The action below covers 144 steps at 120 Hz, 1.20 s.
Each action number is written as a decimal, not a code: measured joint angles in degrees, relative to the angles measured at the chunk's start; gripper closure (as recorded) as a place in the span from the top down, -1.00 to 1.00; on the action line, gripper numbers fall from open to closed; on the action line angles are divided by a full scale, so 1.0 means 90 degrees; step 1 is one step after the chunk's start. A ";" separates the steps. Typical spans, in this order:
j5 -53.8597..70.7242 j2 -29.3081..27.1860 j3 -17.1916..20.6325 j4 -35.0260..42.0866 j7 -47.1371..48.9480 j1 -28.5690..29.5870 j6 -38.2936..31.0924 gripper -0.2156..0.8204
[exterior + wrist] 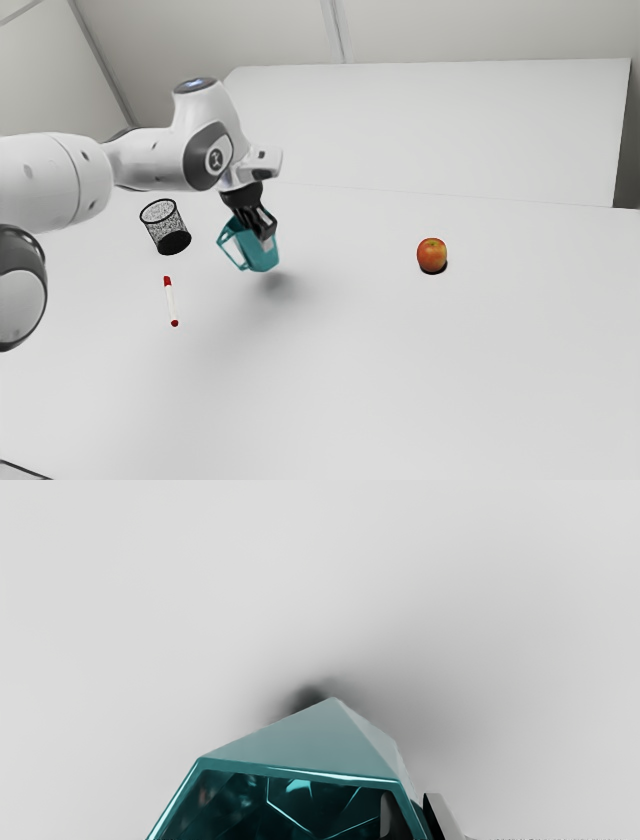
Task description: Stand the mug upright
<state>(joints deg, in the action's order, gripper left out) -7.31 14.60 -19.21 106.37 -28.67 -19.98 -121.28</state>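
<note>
In the exterior view my gripper (264, 226) points down at the teal mug (260, 254), holding it by the wall near the rim. The mug leans, its handle toward the exterior view's left, with a soft shadow under it; whether its base touches the table (350, 350) I cannot tell. In the wrist view my gripper (412, 816) has one finger inside the mug's mouth and the other against the outside, with the wall pinched between. The faceted mug (305, 745) opens up toward the hand.
On the exterior view's left are a black mesh cup (166, 228), close to the mug's handle side, and a red-and-white marker (171, 302). An apple (432, 254) sits farther toward the exterior view's right. A white panel (430, 130) stands behind.
</note>
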 joint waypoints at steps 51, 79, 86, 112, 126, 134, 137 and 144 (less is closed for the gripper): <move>0.0210 -0.0054 -0.0003 0.0781 0.0522 -0.0051 -0.0655 -0.92; 0.0267 -0.0112 -0.0004 0.1088 0.0689 -0.0077 -0.1192 -0.92; 0.0272 -0.0113 -0.0004 0.1156 0.0725 -0.0077 -0.1296 -0.92; 0.0280 -0.0102 -0.0005 0.1243 0.0852 -0.0113 -0.1503 -0.92; 0.0240 -0.0103 -0.0004 0.1252 0.0874 -0.0123 -0.1541 -0.75; 0.0222 -0.0110 -0.0004 0.1268 0.0877 -0.0123 -0.1552 -0.67; 0.0218 -0.0112 -0.0004 0.1272 0.0878 -0.0120 -0.1556 -0.64; 0.0210 -0.0119 -0.0004 0.1277 0.0880 -0.0116 -0.1562 -0.58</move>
<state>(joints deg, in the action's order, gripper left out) -5.42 13.53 -19.25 117.86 -20.74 -21.03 -135.34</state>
